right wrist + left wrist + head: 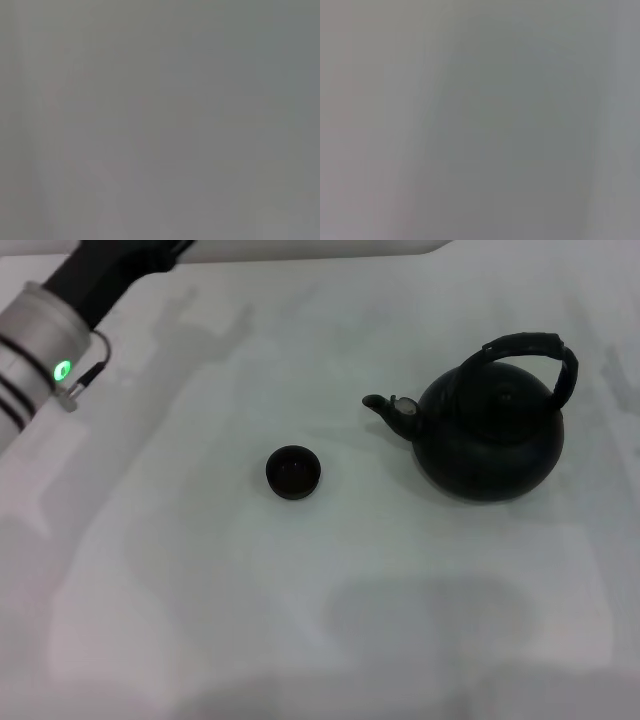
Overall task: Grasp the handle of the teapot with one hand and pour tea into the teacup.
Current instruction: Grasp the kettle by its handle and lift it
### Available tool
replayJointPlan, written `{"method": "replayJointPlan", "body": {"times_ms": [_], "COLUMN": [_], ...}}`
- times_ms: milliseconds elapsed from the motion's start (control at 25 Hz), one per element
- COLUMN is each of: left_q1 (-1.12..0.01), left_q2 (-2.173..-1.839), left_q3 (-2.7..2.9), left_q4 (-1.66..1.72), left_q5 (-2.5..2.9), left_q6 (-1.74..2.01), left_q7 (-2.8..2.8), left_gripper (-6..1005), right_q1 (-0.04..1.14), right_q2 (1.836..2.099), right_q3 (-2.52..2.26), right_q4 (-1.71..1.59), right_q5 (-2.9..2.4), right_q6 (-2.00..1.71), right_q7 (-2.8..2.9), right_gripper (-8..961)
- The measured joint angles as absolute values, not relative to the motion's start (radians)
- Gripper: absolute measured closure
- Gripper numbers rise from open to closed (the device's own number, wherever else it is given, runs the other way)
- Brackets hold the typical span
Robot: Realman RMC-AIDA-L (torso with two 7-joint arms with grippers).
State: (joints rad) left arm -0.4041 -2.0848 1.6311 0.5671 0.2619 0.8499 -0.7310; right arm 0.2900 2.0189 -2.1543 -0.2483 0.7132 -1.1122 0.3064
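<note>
The matte black teapot point(490, 440) stands upright on the white table at the right in the head view, its spout point(385, 406) pointing left. Its thick black handle point(525, 350) arches over the lid, with nothing touching it. The small black teacup point(293, 472) sits on the table to the left of the spout, a short gap away. A part of my left arm point(45, 335), with a green light on its silver segment, crosses the upper left corner; its gripper is out of frame. My right arm and gripper do not show. Both wrist views show only plain grey.
The white table point(200, 590) stretches around the teapot and teacup, with soft shadows on it. Its far edge point(330, 252) runs along the top of the head view.
</note>
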Motion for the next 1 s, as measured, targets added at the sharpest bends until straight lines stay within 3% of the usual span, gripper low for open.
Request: {"method": "replayJointPlan", "body": {"times_ms": [520, 1000], "left_q1": [-0.396, -0.401], "left_q2": [-2.088, -2.086], "left_q3": [1.632, 1.637], "left_q4": [0.349, 0.342], "left_q5": [-0.034, -0.04], "left_q6": [0.941, 0.954], "left_q7": [-0.595, -0.598], "left_gripper": [120, 122], "right_q1": [0.249, 0.187], "right_q2": [2.003, 2.009], "right_q3": [-2.252, -2.258], "right_q4": [-0.211, -0.119], "right_q5": [0.659, 0.4], "right_q6": [-1.291, -1.552], "right_q7": [0.546, 0.651], "right_gripper": [81, 82]}}
